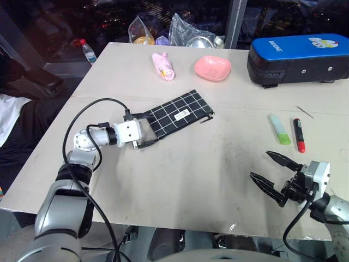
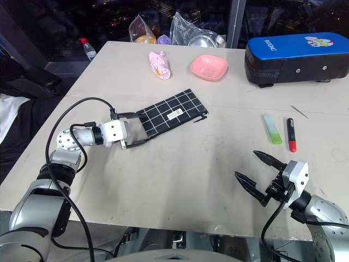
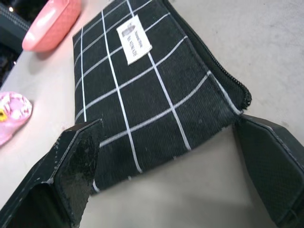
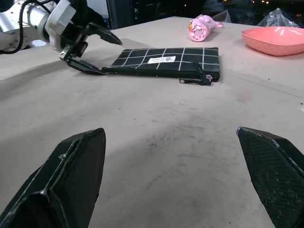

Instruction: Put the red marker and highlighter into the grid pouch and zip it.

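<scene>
The grid pouch [image 1: 180, 113] lies flat at the table's middle, black with white lines and a small white label, its pull cord [image 1: 207, 119] at the right corner. My left gripper [image 1: 146, 131] is open, its two fingers straddling the pouch's near left end just above the table. The light-green highlighter [image 1: 280, 129] and the red marker [image 1: 299, 135] lie side by side on the table to the right. My right gripper [image 1: 260, 165] hovers open and empty near the front edge, short of both pens.
A big blue padded case [image 1: 300, 57] stands at the back right. A pink bowl [image 1: 212, 67] and a pink wrapped item [image 1: 163, 65] sit behind the pouch, with plastic bags [image 1: 185, 33] at the far edge. A thin metal pin [image 1: 304, 112] lies beyond the marker.
</scene>
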Robot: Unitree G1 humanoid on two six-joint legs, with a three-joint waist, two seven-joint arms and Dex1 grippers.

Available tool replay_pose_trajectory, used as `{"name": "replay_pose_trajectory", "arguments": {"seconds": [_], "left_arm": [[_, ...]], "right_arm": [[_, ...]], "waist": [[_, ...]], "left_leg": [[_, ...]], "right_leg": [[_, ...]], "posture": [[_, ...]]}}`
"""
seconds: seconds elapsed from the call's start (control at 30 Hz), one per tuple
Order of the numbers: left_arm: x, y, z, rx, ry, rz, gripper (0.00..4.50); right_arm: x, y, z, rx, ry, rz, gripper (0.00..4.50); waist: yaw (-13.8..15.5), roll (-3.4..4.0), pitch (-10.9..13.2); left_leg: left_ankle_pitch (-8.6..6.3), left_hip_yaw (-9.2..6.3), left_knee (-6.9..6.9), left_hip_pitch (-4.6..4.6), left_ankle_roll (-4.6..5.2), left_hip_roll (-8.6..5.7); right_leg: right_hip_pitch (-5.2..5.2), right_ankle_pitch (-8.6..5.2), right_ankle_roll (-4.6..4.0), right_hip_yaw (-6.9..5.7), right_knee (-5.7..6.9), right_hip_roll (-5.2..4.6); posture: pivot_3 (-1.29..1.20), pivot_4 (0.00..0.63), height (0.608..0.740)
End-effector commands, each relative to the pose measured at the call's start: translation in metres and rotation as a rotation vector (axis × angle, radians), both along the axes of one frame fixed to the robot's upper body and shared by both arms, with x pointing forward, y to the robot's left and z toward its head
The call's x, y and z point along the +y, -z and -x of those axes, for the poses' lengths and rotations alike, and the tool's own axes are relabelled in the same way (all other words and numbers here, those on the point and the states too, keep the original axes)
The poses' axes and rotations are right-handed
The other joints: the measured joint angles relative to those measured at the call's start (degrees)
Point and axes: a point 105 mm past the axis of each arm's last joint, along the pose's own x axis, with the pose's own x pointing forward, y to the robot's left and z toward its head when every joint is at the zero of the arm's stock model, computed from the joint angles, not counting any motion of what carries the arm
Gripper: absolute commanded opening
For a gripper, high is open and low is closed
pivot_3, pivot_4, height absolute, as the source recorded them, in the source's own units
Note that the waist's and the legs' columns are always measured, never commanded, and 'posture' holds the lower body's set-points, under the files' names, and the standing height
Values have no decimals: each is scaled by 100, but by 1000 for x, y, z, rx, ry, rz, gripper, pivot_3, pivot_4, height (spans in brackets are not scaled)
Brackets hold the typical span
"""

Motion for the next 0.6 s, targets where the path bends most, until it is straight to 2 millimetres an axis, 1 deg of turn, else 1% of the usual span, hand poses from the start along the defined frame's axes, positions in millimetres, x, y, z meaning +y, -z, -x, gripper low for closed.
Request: {"name": "replay_pose_trajectory", "arguments": {"seconds": [0.03,0.13,0.3,0.4,0.43,0.53,0.6], "left_arm": [[-10,9,-5,-41,12,-68,4500],[-17,4,-10,-119,25,-94,4500],[-30,-4,-17,-223,41,-105,4500],[-37,-11,-23,-296,34,-110,3745],[-40,-16,-27,-330,26,-109,3349],[-43,-23,-34,-398,5,-124,1855],[-46,-29,-42,-436,-27,-126,958]], "right_arm": [[1,-15,2,-65,-5,2,4458],[1,-17,0,-68,-1,2,4458],[4,-19,-3,-74,3,1,4458],[5,-20,-5,-78,4,-1,4500],[6,-21,-5,-79,3,0,4500],[6,-21,-6,-81,6,0,4500],[6,-22,-7,-85,10,-1,4500]], "waist": [[15,0,0],[27,-1,-2],[29,-2,-2],[29,-3,-1],[20,-4,0],[-11,-15,6],[-15,-21,10]], "left_leg": [[-1,-2,4,1,1,0],[-13,-6,17,0,23,1],[-13,-7,18,-3,23,1],[-13,-6,19,-7,23,1],[-13,-6,19,-8,23,0],[-6,-5,18,-17,11,0],[-4,-5,18,-19,7,0]], "right_leg": [[0,0,0,0,5,-1],[-1,0,-1,0,14,-2],[-1,1,-1,0,16,-2],[-3,1,-1,-1,16,-2],[-4,1,0,-1,16,-2],[-12,1,0,-2,16,-2],[-14,0,0,-2,16,-2]], "posture": [[0,150,688],[0,150,688],[0,150,688],[0,150,688],[0,150,688],[0,150,688],[0,150,688]]}}
